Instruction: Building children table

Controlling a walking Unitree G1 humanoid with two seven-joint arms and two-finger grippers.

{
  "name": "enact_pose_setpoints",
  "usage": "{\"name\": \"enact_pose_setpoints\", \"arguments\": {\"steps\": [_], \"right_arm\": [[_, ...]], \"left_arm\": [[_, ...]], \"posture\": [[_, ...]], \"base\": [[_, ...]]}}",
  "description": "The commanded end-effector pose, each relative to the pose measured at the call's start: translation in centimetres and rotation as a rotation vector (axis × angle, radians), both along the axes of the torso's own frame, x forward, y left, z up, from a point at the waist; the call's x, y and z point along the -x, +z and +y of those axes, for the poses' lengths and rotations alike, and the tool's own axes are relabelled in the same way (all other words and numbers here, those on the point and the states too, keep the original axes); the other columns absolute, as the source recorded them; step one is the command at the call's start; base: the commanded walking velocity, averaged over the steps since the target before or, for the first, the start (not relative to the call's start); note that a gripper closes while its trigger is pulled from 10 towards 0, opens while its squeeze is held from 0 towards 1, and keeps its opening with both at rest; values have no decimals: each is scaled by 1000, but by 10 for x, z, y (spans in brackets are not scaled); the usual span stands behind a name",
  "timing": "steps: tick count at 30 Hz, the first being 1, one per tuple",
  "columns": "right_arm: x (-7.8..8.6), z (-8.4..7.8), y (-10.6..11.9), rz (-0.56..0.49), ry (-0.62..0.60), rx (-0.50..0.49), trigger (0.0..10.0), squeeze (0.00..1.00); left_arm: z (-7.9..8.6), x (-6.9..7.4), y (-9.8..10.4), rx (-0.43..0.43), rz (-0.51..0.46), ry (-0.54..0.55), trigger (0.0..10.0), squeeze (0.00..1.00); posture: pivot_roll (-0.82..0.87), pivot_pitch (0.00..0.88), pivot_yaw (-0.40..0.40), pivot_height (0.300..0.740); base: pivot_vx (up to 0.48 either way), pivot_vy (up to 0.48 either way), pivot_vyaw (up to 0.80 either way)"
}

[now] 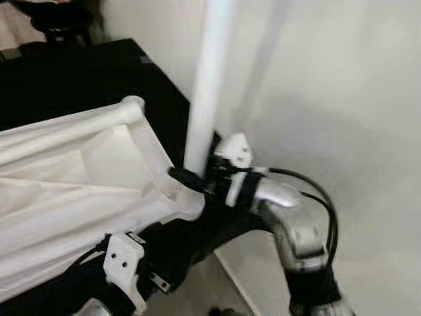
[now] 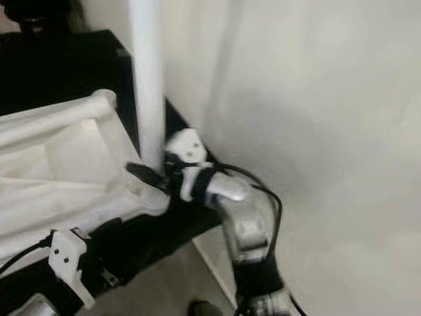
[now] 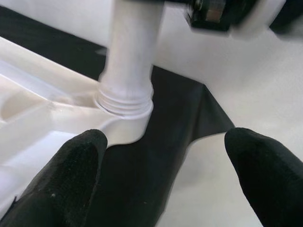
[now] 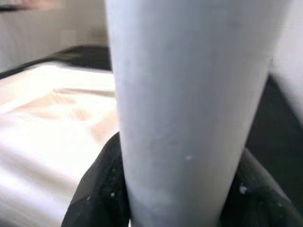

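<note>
The white children's table [image 1: 66,197] lies upside down on a black surface. A white round leg [image 1: 207,85] stands upright in the table's near corner socket [image 3: 125,101], where its threads show. My right gripper [image 1: 191,179] is shut on the leg just above the socket, with black fingers [image 4: 99,194] on either side of the leg [image 4: 189,104]. My left gripper [image 3: 165,184] is open, low and in front of that corner, a short way from the socket, and its fingertips [image 3: 61,184] hold nothing.
The black surface [image 1: 79,79] under the table runs back along a white wall [image 1: 342,99] close on the right. Pale floor [image 1: 217,283] shows below the surface's front edge. A dark object [image 1: 52,16] stands at the far left.
</note>
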State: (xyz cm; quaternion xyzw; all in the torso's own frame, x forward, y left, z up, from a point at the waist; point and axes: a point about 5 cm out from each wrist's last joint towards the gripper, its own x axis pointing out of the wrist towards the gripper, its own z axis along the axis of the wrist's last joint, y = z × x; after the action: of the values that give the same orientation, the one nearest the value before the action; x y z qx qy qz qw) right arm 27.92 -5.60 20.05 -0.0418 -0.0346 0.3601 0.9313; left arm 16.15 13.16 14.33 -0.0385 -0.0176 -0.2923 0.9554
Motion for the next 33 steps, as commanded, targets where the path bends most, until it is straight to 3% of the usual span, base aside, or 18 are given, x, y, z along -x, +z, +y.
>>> {"name": "enact_pose_setpoints", "arguments": {"steps": [1,6,7,8,9,13,14,15,17,18,20,21,22,23,24,26,33], "right_arm": [[-9,-18,-27,102,-142,128,0,0],[-13,-12,-26,96,-104,119,0,0],[-13,-9,-24,92,-82,112,706,0],[-13,-9,-24,92,-82,112,706,0],[-14,-6,-23,91,-60,106,10000,0],[-15,0,-18,92,-8,58,10000,0],[-18,4,-12,87,70,19,10000,1000],[-18,4,-12,87,70,19,10000,1000],[-25,6,5,46,229,-20,10000,1000],[-25,6,5,46,229,-20,10000,1000],[-27,1,14,0,410,20,10000,988],[-27,1,14,0,410,20,10000,988],[-26,-1,15,-13,480,50,10000,325],[-26,-1,15,-13,480,50,10000,325],[-26,-5,14,-23,566,101,10000,0],[-26,-11,12,-43,677,176,10000,0],[-31,-20,15,-1,782,180,10000,0]], "left_arm": [[2,2,-5,-15,35,-20,10000,0],[2,3,-5,-14,36,-15,10000,0],[2,3,-6,-12,36,-10,10000,0],[2,3,-6,-12,36,-10,10000,0],[2,3,-6,-11,37,-8,10000,0],[1,4,-6,-10,41,-22,10000,0],[0,4,-7,-12,43,-34,10000,0],[0,4,-7,-12,43,-34,10000,0],[-3,6,-7,-36,42,-59,10000,0],[-3,6,-7,-36,42,-59,10000,0],[-4,9,-7,-65,27,-49,10000,0],[-4,9,-7,-65,27,-49,10000,0],[-4,10,-7,-75,21,-40,10000,0],[-4,10,-7,-75,21,-40,10000,0],[-3,11,-6,-91,12,-21,10000,0],[-3,14,-6,-108,5,13,10000,0],[-3,18,-6,-100,13,51,10000,0]], "posture": [[-125,230,-69,740],[-132,221,-74,740],[-134,216,-81,740],[-134,216,-81,740],[-137,214,-82,740],[-145,210,-83,740],[-150,202,-85,740],[-150,202,-85,740],[-144,193,-89,740],[-144,193,-89,740],[-146,184,-90,740],[-146,184,-90,740],[-146,184,-90,740],[-146,184,-90,740],[-142,180,-94,740],[-141,178,-94,740],[-139,174,-101,740]], "base": [[0,0,0],[0,0,0],[0,0,0],[0,0,0],[0,0,0],[0,0,0],[0,0,0],[0,0,0],[0,0,0],[0,0,0],[0,0,0],[0,0,0],[0,0,0],[0,0,0],[0,0,0],[0,0,0],[0,0,0]]}}
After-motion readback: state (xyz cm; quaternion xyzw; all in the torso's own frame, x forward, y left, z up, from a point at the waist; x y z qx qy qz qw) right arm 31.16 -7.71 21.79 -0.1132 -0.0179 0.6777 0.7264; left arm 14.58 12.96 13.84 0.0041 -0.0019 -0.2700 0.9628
